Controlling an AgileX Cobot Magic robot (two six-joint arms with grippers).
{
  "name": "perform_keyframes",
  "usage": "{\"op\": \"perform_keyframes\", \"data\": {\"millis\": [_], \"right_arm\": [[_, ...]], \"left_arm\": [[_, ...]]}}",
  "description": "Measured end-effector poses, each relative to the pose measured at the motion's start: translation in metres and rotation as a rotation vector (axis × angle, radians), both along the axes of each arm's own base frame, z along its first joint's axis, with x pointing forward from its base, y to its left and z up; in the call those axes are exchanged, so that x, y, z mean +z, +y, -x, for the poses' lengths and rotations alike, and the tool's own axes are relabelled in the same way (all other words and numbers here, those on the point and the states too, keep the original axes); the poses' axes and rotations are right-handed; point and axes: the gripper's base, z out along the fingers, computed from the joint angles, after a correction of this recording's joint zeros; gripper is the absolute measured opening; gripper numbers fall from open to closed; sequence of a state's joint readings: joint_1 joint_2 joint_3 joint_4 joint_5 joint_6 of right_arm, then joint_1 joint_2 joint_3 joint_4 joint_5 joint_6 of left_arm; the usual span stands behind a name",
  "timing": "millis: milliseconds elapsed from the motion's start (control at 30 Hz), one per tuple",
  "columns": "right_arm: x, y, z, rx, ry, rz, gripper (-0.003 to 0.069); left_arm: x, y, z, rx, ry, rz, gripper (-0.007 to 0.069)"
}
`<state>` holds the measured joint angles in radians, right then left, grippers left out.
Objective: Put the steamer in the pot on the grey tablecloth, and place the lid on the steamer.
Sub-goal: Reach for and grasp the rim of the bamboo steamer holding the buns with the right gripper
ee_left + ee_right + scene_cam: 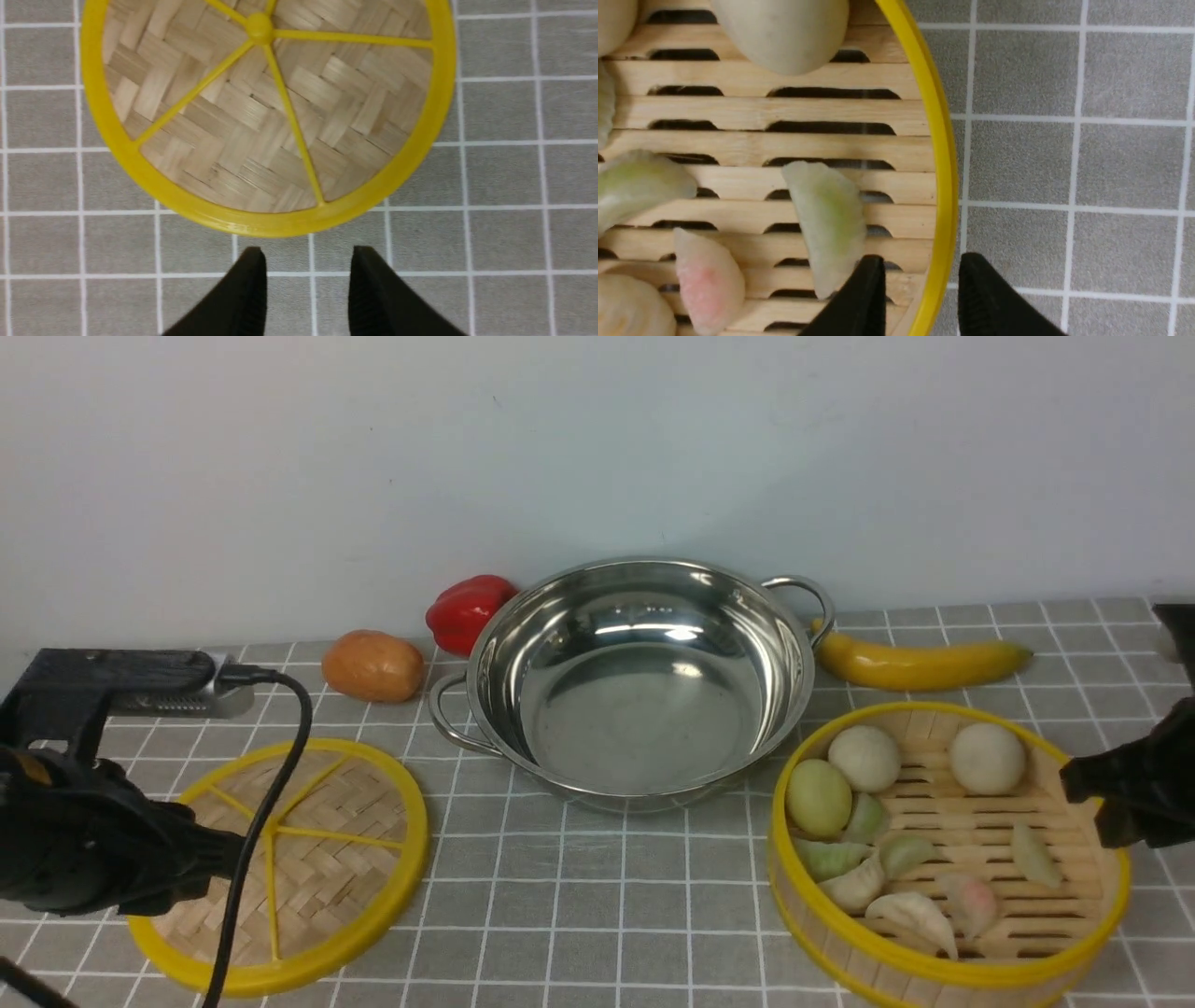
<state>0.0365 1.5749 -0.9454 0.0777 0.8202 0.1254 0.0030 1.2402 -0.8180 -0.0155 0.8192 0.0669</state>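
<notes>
The steamer [948, 859] stands on the grey tablecloth [597, 896] at the front right, with buns and dumplings on its slatted floor. The shiny pot [639, 677] sits empty in the middle. At the front left the woven lid [308, 859] lies flat on the cloth. My left gripper [308, 252] hangs open over bare cloth just short of the lid's yellow rim [261, 224]. My right gripper [920, 259] is open and straddles the steamer's yellow rim [943, 186], one finger over the floor, the other over the cloth, neither touching it.
A red pepper [467, 609] and a brown potato [373, 665] lie behind the pot on the left. A yellow banana [920, 663] lies behind the steamer. A white wall closes off the back. A black cable [271, 784] from my left arm crosses over the lid.
</notes>
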Motion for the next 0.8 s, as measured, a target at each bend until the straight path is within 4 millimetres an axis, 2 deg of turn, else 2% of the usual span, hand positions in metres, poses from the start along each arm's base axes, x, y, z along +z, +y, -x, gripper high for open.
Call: {"op": "perform_keyframes", "data": {"millis": [200,433,500,567,633,800], "right_arm": [[-0.009,0.000,-0.007,-0.015,-0.007,-0.007,0.0240],[-0.038,0.000,-0.018,-0.027,0.035,-0.001,0.0235],[-0.042,0.000,-0.020,-0.032,0.043,0.000,0.0199],[-0.043,-0.002,-0.020,-0.038,0.045,0.005,0.0102],[-0.042,-0.002,-0.020,-0.052,0.042,0.002,0.0062],[-0.041,-0.004,-0.016,-0.024,0.088,0.037,0.0062]], "left_arm": [[-0.006,0.003,-0.005,-0.009,0.026,-0.034,0.0243],[-0.007,0.003,-0.006,-0.010,0.029,-0.037,0.0243],[-0.007,0.003,-0.006,-0.010,0.026,-0.037,0.0243],[-0.006,0.003,-0.007,-0.010,0.023,-0.038,0.0243],[-0.006,0.003,-0.007,-0.011,0.022,-0.038,0.0243],[-0.006,0.003,-0.007,-0.018,0.020,-0.041,0.0243]]}}
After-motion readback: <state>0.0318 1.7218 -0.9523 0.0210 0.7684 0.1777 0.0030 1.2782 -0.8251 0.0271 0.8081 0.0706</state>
